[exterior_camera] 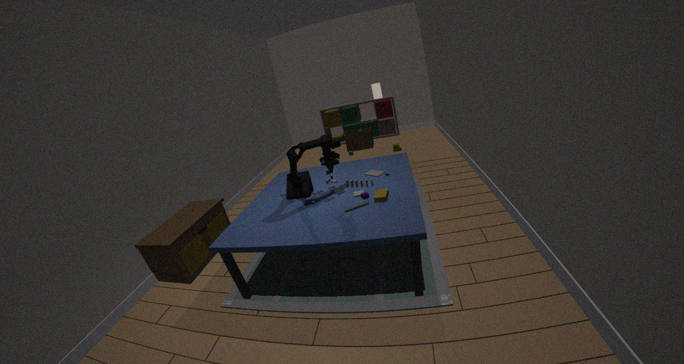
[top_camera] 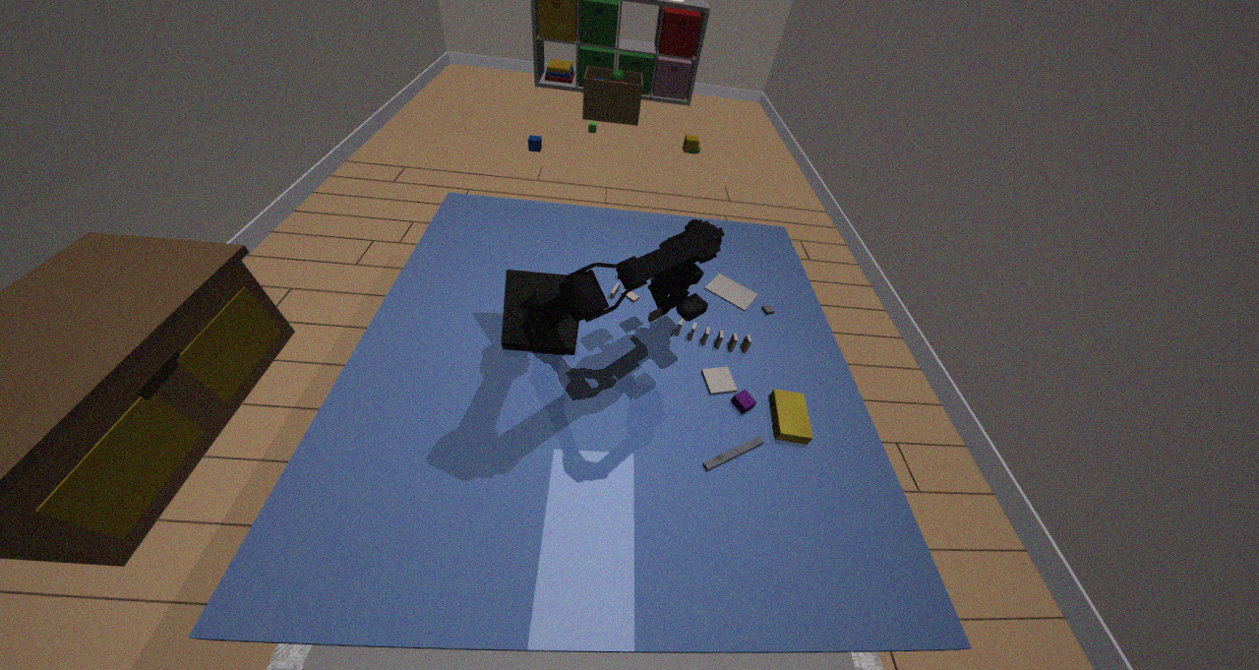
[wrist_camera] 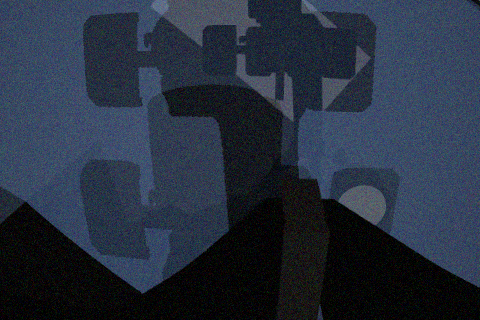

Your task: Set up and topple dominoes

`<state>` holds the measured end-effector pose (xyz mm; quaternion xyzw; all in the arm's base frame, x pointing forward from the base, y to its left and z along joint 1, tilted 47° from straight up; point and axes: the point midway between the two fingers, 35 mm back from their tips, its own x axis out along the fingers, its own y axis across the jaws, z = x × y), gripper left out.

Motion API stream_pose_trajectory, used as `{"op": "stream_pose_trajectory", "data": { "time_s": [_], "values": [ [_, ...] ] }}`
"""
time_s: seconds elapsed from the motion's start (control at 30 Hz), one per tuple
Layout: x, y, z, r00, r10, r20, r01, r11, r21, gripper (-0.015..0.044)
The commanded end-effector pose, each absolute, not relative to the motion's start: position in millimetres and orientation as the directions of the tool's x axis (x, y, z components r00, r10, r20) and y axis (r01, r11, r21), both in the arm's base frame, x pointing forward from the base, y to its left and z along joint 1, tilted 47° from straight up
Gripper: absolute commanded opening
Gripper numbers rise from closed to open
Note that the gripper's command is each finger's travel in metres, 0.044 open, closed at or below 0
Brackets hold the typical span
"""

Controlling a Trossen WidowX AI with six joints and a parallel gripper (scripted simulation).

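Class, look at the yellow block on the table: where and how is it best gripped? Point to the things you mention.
The yellow block (top_camera: 791, 416) (exterior_camera: 380, 195) lies flat, longer than it is wide. Probably best: come from above and close across its narrower width, midway along the two long sides. The small purple block (top_camera: 744, 400) (exterior_camera: 364, 195) sits near one long side, so lower carefully there.

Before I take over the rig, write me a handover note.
Gripper: shut on what looks like a domino, held above the table.
Row of six dominoes: standing, spaced out.
Two small pale pieces, near the arm's base, probably more dominoes.
Done: a piece gripped; none being placed.
Left: stand the missing ones at the row's ends, evenly spaced, releasing each; then gently push only the end one.
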<state>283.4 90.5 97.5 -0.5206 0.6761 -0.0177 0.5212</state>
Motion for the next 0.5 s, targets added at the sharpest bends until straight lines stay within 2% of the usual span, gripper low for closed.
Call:
{"op": "stream_pose_trajectory", "data": {
  "time_s": [0.0,0.47],
  "values": [
    [281.6,88.0,97.8,0.085,-0.714,-0.695,-0.693,0.459,-0.556,0.0024],
    [270.5,69.5,68.9,0.012,-0.453,-0.891,-0.677,0.653,-0.341,0.0024]
  ]
}}
